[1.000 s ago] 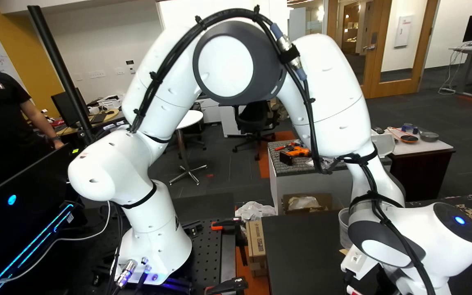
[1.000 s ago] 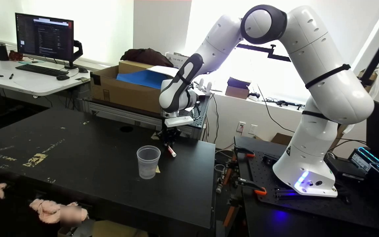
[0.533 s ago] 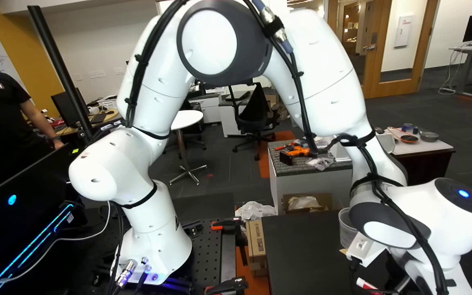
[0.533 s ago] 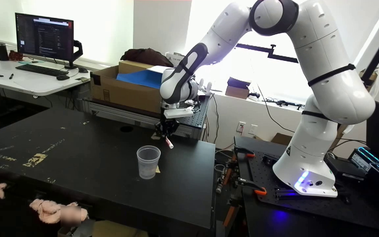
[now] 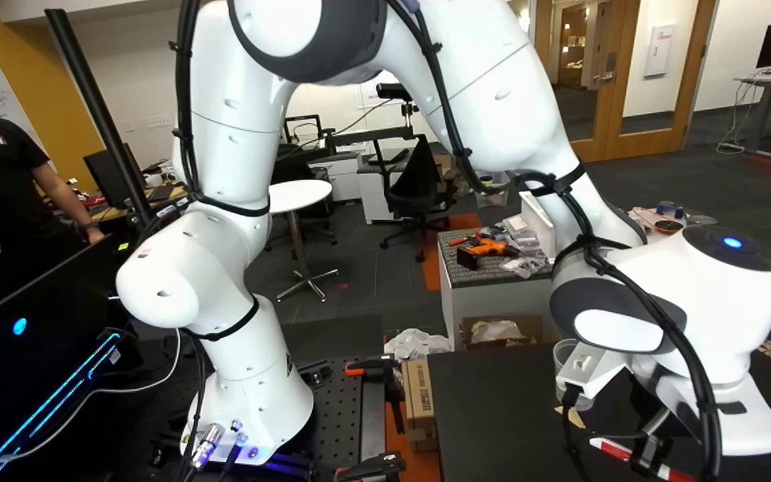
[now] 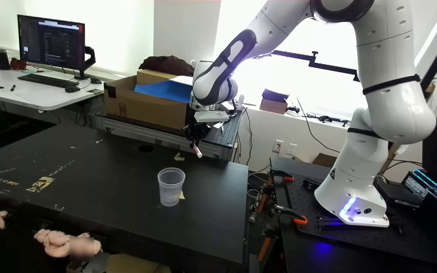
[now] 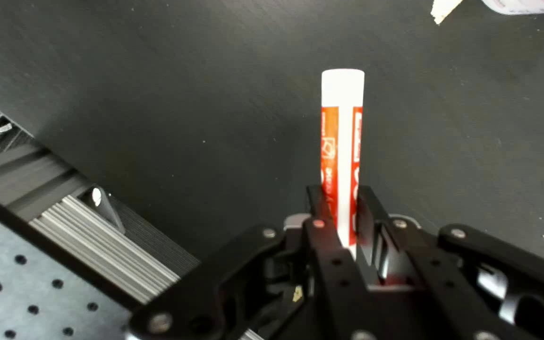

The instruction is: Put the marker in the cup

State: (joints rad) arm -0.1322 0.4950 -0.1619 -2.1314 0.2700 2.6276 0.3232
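The marker, white and red, is held between my fingers in the wrist view [image 7: 342,137], its white end pointing away from the jaws. My gripper [image 7: 340,200] is shut on it. In an exterior view the gripper [image 6: 195,138] holds the marker [image 6: 197,151] tilted above the table's back edge. The marker [image 5: 616,450] also shows low in an exterior view. The clear plastic cup [image 6: 171,187] stands upright on the black table, apart from the gripper. In an exterior view the cup [image 5: 563,355] is partly hidden behind my wrist. Only its edge [image 7: 531,5] shows in the wrist view's top right corner.
The black table [image 6: 108,182] carries tape scraps. A cardboard box [image 6: 146,108] stands on a perforated metal surface [image 7: 31,288] behind the table's back edge. Clamps [image 6: 290,214] sit on the robot's mount beyond a gap at the table's side.
My gripper has risen from the table with the marker held in it, and the arm's elbow has lifted and drawn back toward the base. The cup has not moved.
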